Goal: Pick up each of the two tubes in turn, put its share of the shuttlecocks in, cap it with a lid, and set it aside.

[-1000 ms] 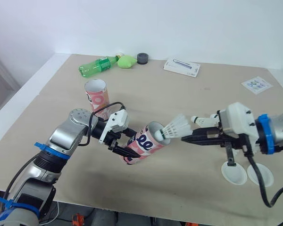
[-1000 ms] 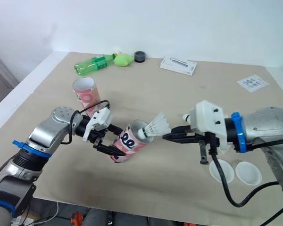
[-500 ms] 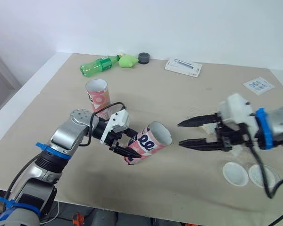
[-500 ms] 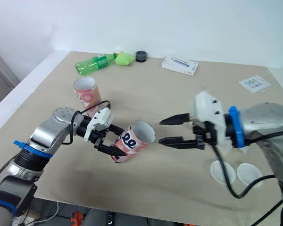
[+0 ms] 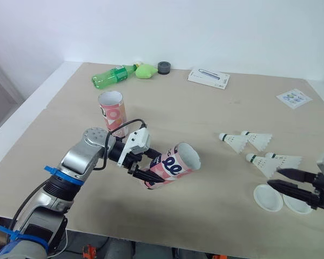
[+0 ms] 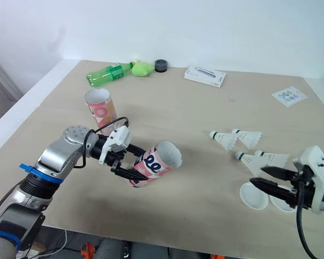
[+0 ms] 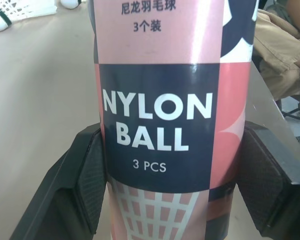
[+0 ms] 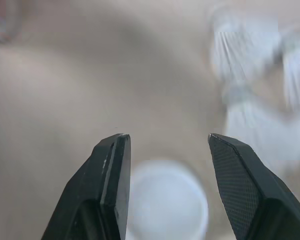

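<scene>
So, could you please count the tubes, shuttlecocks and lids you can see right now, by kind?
Tubes: 2, held tube and standing tube
Shuttlecocks in sight on the table: 4
Lids: 2
Total: 8

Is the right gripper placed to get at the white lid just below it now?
Likely yes: the right gripper is open just above the lid, which lies flat with nothing between; the shuttlecocks lie beside it, not over it.
</scene>
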Controlling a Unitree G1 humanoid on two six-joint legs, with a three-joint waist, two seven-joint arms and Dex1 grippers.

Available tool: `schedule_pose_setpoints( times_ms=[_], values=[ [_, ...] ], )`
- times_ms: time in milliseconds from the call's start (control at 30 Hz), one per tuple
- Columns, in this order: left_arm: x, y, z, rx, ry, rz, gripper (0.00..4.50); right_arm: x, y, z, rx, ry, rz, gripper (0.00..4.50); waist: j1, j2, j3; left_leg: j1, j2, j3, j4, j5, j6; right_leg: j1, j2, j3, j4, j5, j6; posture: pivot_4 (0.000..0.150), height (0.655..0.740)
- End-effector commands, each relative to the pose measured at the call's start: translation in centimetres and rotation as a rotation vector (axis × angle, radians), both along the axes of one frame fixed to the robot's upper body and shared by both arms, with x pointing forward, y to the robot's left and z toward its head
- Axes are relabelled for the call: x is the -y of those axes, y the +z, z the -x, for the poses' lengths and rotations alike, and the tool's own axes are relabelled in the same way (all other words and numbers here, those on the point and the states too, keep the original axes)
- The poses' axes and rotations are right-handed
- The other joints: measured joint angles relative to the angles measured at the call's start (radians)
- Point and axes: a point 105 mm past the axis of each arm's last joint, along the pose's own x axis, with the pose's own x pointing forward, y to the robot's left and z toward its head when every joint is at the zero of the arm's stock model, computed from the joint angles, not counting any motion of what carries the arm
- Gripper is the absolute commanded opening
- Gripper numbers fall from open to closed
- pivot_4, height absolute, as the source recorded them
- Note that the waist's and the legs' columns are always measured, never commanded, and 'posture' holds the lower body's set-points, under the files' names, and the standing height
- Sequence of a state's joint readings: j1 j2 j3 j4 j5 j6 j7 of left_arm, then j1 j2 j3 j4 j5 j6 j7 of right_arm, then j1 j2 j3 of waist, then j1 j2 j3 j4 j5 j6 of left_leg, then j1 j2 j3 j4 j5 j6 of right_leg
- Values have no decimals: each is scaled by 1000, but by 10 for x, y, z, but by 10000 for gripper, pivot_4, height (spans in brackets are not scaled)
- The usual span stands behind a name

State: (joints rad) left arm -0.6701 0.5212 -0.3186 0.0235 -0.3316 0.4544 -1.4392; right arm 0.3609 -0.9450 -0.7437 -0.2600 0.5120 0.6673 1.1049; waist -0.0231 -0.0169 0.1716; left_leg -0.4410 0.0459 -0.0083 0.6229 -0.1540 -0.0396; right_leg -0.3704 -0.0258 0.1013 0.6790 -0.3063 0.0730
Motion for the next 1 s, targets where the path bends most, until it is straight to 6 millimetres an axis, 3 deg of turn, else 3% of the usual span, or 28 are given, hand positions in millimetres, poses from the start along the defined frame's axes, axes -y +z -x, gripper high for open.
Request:
schedule_pose_setpoints(
  times_ms=[33, 367, 767, 867, 1000],
  values=[
    [5, -4, 4, -12, -34, -7, 32284, 16, -6, -9, 20, -46, 23, 26909, 0, 0, 0, 0, 0, 0, 0, 0, 0, 0, 0, 0, 0, 0, 0, 1500, 7203],
    [-1, 14, -1, 6, 0, 59, 32284, 10, -13, -39, 25, -19, -10, 26909, 0, 2, 0, -1, 0, 0, -2, 0, 0, -1, 1, 0, 0, 1, 3, 1500, 7203],
    [1, 13, -3, 44, 5, 87, 32284, -8, -14, -59, 34, 27, -38, 26909, -1, 1, 1, -1, 0, 0, -2, 0, 0, -2, 1, 0, 0, 2, 3, 1500, 7203],
    [3, 13, -7, 50, 21, 99, 32284, -9, -14, -63, 50, 19, -41, 19814, -1, 1, 1, -1, 0, 0, -2, 0, 0, -2, 1, 0, 0, 1, 3, 1500, 7203],
    [3, 12, -8, 55, 26, 105, 32284, -12, -12, -63, 58, 36, -58, 6071, -2, 1, 1, -1, 0, -1, -2, 0, 0, -2, 1, 0, 0, 2, 3, 1500, 7203]
  ],
)
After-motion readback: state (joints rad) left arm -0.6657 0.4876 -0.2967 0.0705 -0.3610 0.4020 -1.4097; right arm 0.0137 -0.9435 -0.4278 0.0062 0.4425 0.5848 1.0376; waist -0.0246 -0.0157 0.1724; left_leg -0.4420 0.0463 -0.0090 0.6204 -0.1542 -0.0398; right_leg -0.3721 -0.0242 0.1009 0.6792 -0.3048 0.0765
